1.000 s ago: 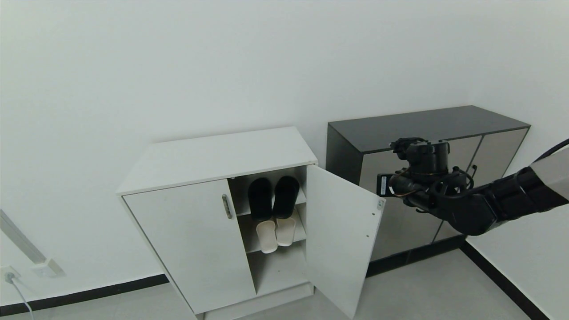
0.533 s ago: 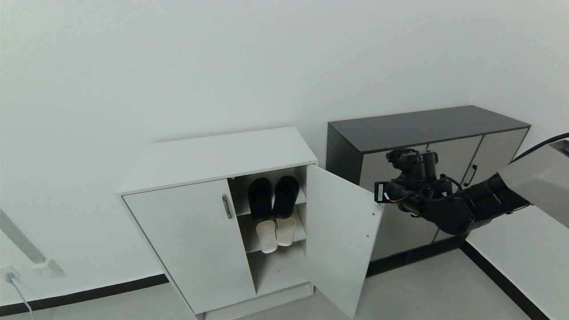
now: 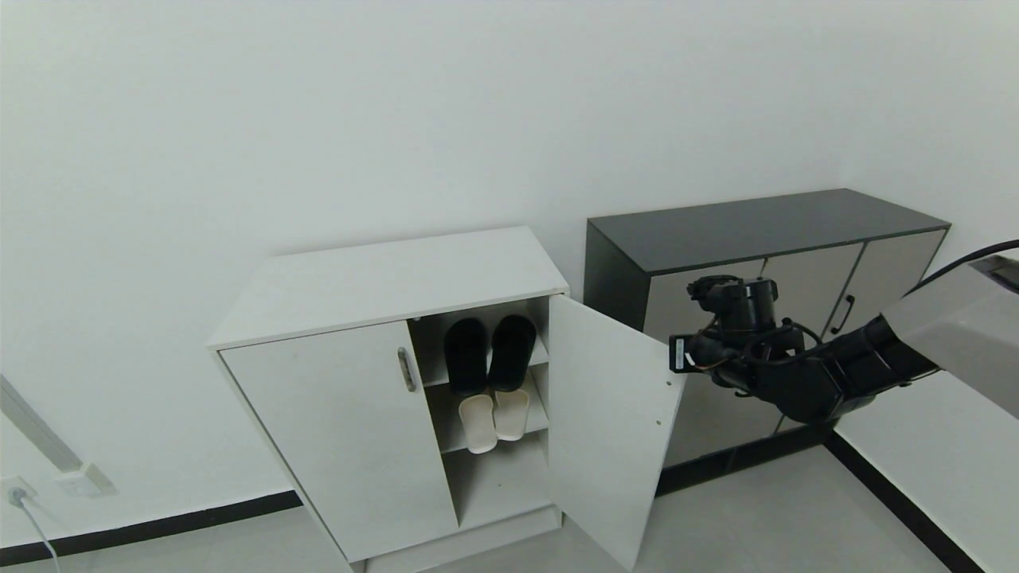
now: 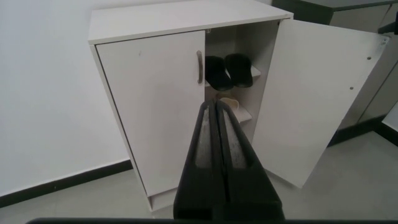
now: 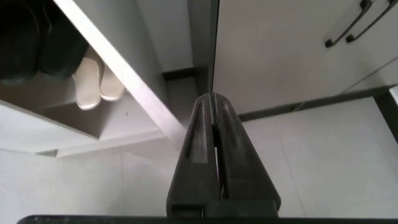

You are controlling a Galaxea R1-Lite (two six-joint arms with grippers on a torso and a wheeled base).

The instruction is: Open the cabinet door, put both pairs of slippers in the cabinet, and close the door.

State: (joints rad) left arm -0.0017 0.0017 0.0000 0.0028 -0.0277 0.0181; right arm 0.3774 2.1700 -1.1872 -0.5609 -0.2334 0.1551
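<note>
Right pincer (image 3: pixel 678 353), clamped shut and empty, hung just beside outer edge of open cabinet door (image 3: pixel 613 414); slippers (image 3: pixel 510 350) shelved well inside.

Bright even room light, soft shadow inside cabinet (image 3: pixel 390 282).

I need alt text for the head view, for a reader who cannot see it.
A white cabinet stands with its right door open; inside, black slippers sit above white slippers. The right gripper, shut, is at the door's outer edge, in front of a dark cabinet.
</note>
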